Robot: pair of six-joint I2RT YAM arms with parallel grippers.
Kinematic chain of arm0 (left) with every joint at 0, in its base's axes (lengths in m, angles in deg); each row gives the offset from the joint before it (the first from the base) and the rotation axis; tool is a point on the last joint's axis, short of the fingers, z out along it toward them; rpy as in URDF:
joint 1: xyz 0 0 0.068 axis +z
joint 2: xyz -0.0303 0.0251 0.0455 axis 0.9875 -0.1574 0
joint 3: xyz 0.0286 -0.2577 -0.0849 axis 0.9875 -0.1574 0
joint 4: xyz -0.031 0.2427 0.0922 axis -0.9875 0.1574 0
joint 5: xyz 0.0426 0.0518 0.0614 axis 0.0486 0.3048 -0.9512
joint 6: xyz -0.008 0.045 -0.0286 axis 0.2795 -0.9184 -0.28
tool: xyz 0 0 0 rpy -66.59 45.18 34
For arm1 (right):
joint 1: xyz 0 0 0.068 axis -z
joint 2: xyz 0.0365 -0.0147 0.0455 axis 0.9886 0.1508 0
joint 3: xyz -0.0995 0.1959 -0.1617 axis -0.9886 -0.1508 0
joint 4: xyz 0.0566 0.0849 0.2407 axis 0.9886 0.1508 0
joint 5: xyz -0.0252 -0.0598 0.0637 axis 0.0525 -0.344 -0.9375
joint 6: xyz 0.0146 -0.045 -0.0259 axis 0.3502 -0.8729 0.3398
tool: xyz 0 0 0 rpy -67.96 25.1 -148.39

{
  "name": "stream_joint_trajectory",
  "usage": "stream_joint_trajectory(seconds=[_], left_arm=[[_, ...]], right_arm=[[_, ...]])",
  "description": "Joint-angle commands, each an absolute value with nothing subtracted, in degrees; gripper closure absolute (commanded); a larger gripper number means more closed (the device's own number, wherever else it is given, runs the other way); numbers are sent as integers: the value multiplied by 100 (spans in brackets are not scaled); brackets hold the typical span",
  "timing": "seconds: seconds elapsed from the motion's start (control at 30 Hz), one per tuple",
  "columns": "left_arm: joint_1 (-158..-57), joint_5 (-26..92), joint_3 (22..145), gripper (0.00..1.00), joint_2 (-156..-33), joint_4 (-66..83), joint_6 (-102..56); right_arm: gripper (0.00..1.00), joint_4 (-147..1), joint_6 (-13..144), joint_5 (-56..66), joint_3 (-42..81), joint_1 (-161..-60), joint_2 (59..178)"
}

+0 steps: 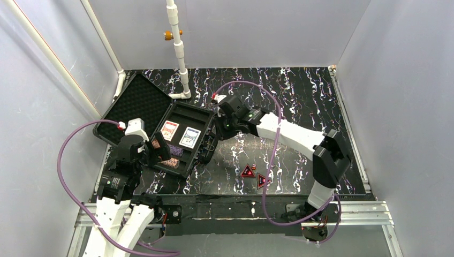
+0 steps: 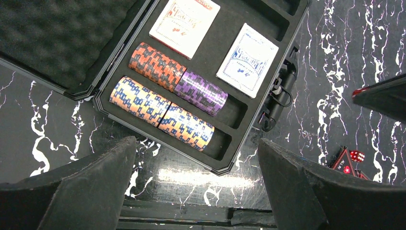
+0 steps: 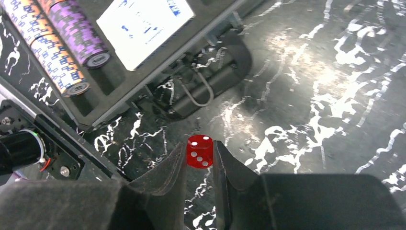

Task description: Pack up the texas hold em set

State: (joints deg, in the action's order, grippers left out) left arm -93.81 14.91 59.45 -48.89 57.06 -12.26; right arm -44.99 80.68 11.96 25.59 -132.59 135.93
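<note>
The black case (image 1: 199,113) lies open at the left, foam-lined lid (image 1: 134,101) flat behind it. It holds a red deck (image 2: 185,27), a blue deck (image 2: 247,60) and chip stacks (image 2: 167,103). My right gripper (image 3: 199,153) is shut on a tiny red die (image 3: 199,151), held above the table just right of the case's handle (image 3: 203,88). My left gripper (image 2: 196,191) is open and empty, over the table at the case's near edge. Two red triangles (image 1: 254,175) lie on the table in front; another die (image 2: 356,155) sits by one in the left wrist view.
A white pipe (image 1: 179,51) stands at the back against the wall. Grey walls close the table on three sides. A metal rail (image 1: 241,209) runs along the near edge. Purple cables loop from both arms.
</note>
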Motion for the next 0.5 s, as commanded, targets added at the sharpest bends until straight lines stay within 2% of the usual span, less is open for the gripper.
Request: stream_joint_trajectory(seconds=[0.0, 0.27, 0.47], left_arm=[[-9360, 1358, 5889, 2, -4807, 5731, -1226], [-9356, 665, 5886, 2, -4226, 5846, -1078], [-9358, 580, 5872, 2, -4050, 5866, -1059]], right_arm=[[99, -4771, 8013, 1006, 3124, -13645, 13937], [99, -4839, 8251, 1045, 4122, -14320, 15067], [99, -4929, 8438, 1011, 4750, -14631, 15870]])
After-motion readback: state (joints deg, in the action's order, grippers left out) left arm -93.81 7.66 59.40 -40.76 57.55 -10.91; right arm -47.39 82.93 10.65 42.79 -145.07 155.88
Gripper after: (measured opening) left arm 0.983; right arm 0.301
